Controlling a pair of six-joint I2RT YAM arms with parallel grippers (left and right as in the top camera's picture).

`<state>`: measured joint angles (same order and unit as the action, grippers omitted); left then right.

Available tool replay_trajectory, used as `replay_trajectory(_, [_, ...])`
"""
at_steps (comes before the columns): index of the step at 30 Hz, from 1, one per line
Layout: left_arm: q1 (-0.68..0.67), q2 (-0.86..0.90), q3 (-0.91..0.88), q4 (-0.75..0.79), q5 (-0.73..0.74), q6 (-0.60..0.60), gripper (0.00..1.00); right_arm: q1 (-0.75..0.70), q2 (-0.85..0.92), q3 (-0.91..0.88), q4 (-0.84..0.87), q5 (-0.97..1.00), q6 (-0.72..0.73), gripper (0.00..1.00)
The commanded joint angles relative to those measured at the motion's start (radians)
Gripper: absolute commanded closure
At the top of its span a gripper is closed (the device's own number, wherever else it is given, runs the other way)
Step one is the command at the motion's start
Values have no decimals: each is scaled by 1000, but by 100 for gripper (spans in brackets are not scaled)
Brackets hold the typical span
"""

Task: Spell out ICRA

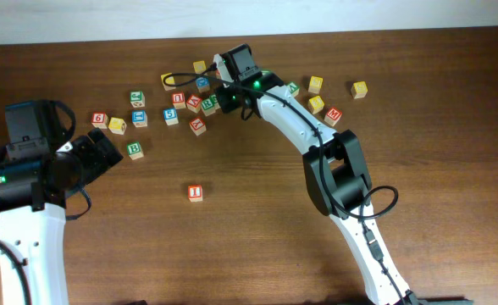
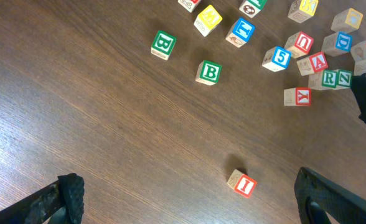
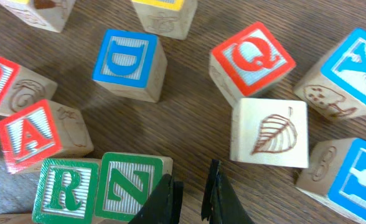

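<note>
1. The red I cube [image 1: 196, 192] is lying alone on the bare middle of the table [image 1: 147, 254], well apart from the other cubes, with its letter facing up.
2. The red A cube [image 3: 30, 135] is sitting in the far cluster, just beside the green R cube [image 3: 63, 185], which is lying nearer the right wrist camera.
3. The R cube is standing side by side with a green N cube [image 3: 130, 183], and the two are touching.
4. The yellow C is not showing clearly. Several yellow cubes are lying scattered in the overhead view, and their letters are too small to read.
5. The right gripper [image 3: 192, 180] is hovering over the cluster with its fingers drawn almost together, holding nothing. Its tips are pointing at the bare wood between the N cube and a cube with a leaf drawing [image 3: 270, 132].
6. A blue D cube [image 3: 127, 59], a red Q cube [image 3: 251, 59] and a blue X cube [image 3: 357, 68] are lying beyond the fingertips.
7. The left gripper [image 2: 188, 180] is hanging over the table's left part with its fingers spread wide and nothing between them.
8. Two green B cubes [image 2: 163, 45] [image 2: 208, 72] are lying apart from each other, to the left of the cluster.
</note>
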<state>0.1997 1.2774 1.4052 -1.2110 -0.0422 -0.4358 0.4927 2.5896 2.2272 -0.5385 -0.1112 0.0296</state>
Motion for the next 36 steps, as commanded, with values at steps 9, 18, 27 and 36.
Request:
replay_trajectory(9, [6, 2, -3, 2, -10, -12, 1, -27, -81, 489, 8, -8, -27, 2])
replay_trajectory(18, [6, 2, -3, 2, -10, -13, 1, -19, 6, 510, 201, 41, -26, 2])
replay_trajectory(27, [6, 2, -3, 2, -10, -12, 1, 20, 161, 510, 327, 101, -78, 2])
replay_trajectory(36, [6, 2, -3, 2, -10, -12, 1, 77, 283, 509, 336, 162, -145, 2])
